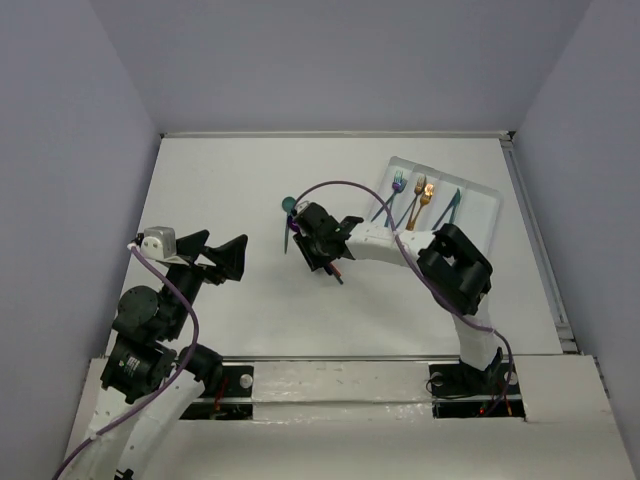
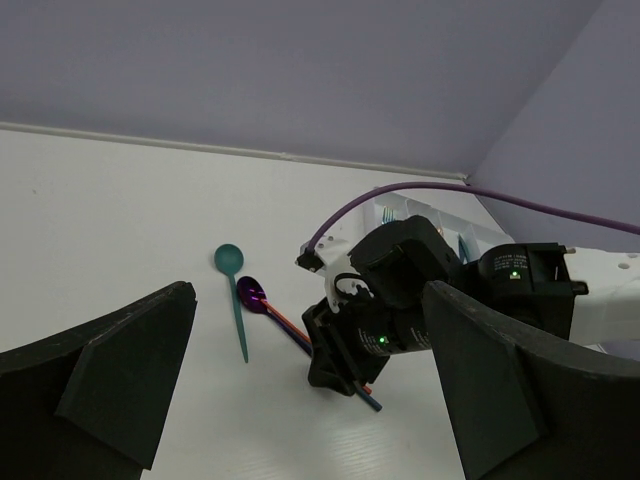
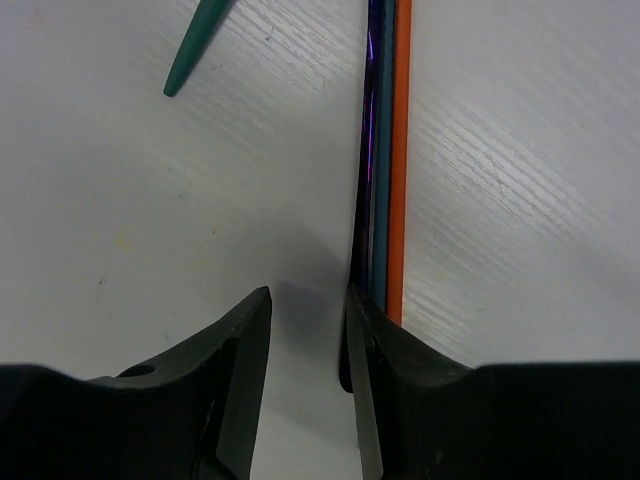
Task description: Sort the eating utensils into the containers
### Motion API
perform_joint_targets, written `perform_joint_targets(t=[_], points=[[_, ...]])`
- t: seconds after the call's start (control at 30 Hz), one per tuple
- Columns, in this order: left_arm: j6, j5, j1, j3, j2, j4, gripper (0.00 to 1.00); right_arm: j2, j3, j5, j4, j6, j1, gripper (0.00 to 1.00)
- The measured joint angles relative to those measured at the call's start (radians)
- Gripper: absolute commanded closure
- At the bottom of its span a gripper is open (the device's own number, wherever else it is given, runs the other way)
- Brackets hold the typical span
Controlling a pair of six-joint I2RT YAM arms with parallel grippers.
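Seen from above, the left gripper (image 1: 226, 240) stood released, its fingers spread wide and holding nothing. The right gripper (image 1: 325, 255) pointed down at the table (image 1: 230, 180) with a teal spoon (image 1: 288, 218) just beside it. The white tray (image 1: 478, 205) sat well behind that gripper, past its wrist, carrying a purple fork (image 1: 398, 182), a gold fork (image 1: 422, 190) and a teal utensil (image 1: 453, 203). From the left wrist, the left gripper (image 2: 308, 290) gaped open, framing the teal spoon (image 2: 232, 290) and a purple spoon (image 2: 250, 294) out ahead of it. The handles of the purple spoon, an orange utensil (image 2: 285, 320) and a blue utensil (image 2: 370, 403) ran under the right gripper (image 2: 345, 375). From the right wrist, the right gripper (image 3: 307, 292) was only slightly parted, with bare table in the narrow gap. The purple spoon (image 3: 368, 150), blue utensil (image 3: 383, 150) and orange utensil (image 3: 401, 150) lay side by side, touching, their handles ending against one finger (image 3: 375, 380). The teal spoon (image 3: 195, 50) had its handle tip lying apart, ahead of the other finger.
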Motion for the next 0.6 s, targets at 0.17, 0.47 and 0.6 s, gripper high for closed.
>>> perform_joint_targets(t=[0.17,0.47,0.6], points=[[0.0,0.0,0.0,0.0,0.0,0.0,0.01,0.001,0.0,0.004,-0.005,0.007,0.0,0.58],[0.0,0.0,0.0,0.0,0.0,0.0,0.01,-0.008,-0.006,0.038,-0.003,0.018,-0.019,0.59],[0.0,0.0,0.0,0.0,0.0,0.0,0.01,-0.088,-0.046,0.042,0.014,0.042,-0.089,0.63]])
